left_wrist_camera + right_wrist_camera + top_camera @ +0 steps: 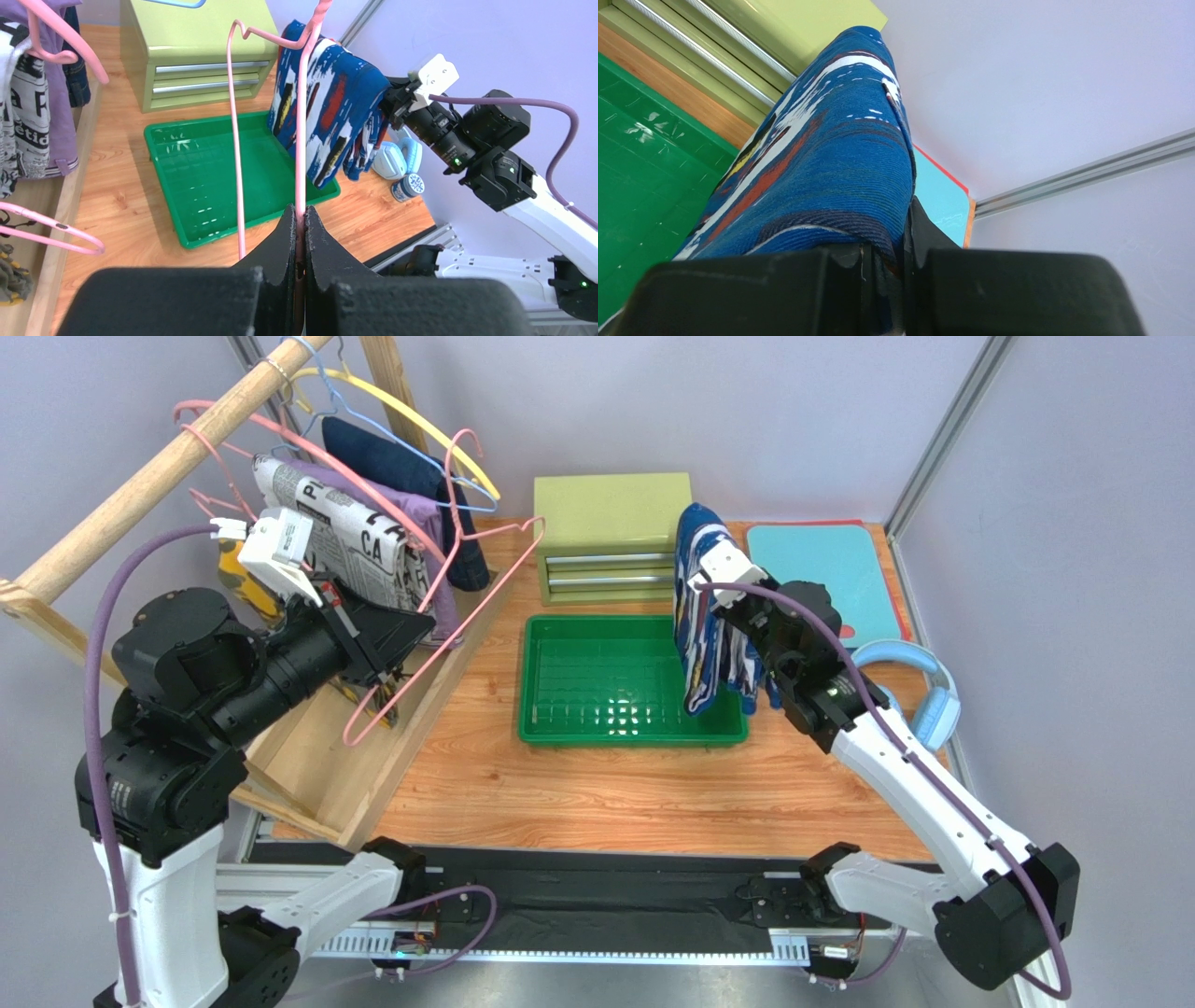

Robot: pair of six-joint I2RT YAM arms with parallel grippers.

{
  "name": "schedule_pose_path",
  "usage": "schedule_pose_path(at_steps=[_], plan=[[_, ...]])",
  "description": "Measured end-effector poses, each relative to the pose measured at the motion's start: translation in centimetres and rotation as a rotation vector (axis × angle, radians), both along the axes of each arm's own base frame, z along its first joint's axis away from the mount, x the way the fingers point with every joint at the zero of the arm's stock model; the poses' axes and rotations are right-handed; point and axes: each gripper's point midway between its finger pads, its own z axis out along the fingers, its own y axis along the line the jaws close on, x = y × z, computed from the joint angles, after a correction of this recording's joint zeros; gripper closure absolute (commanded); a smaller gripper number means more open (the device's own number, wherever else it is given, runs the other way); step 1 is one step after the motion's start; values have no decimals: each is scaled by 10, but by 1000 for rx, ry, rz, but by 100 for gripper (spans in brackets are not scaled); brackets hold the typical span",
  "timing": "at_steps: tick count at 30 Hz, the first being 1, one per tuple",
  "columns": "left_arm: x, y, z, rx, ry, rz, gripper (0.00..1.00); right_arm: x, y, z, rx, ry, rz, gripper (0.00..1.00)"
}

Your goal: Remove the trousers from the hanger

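Trousers (709,616): hanging in a folded bunch from the right arm, raised above the right end of the green tray (631,738) and in front of the olive drawer unit (613,511); touching neither the tray nor the wooden surface (561,798).
Hanger (302,140): bare pink wire with no cloth on it, held out from the wooden rack (154,469) on the left side and well apart from the trousers.
Left fingers (281,238): pressed together on the hanger's wire, which the left wrist view shows running straight up from between them.
Right fingers (922,238): closed tight on a fold of the blue printed cloth, which rises out of the pinch in the right wrist view.
Done: garment and hanger are separate, one in each arm, so the removal itself looks complete.
Left: by my reading only the putting-down, with the trousers lowered and let go, most likely into the tray just below, and the hanger put down or returned to the rack.
Unclear: the task names no resting place, so the tray is a guess from its position.
Nearby: newspaper-print garment (351,539) and other hangers on the rack, not involved.
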Motion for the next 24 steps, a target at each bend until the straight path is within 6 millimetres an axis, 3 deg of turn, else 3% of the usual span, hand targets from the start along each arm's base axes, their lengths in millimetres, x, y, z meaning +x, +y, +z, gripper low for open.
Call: schedule_pose_path(at_steps=[7,21,24], plan=[[-6,4,2,6,1,4,100,-2,37,-13,-90,-45,17,100],[-9,11,-2,15,6,37,100,-23,135,-87,-290,-28,65,100],[-10,13,-2,17,7,45,100,-28,162,-103,-324,-11,83,96]])
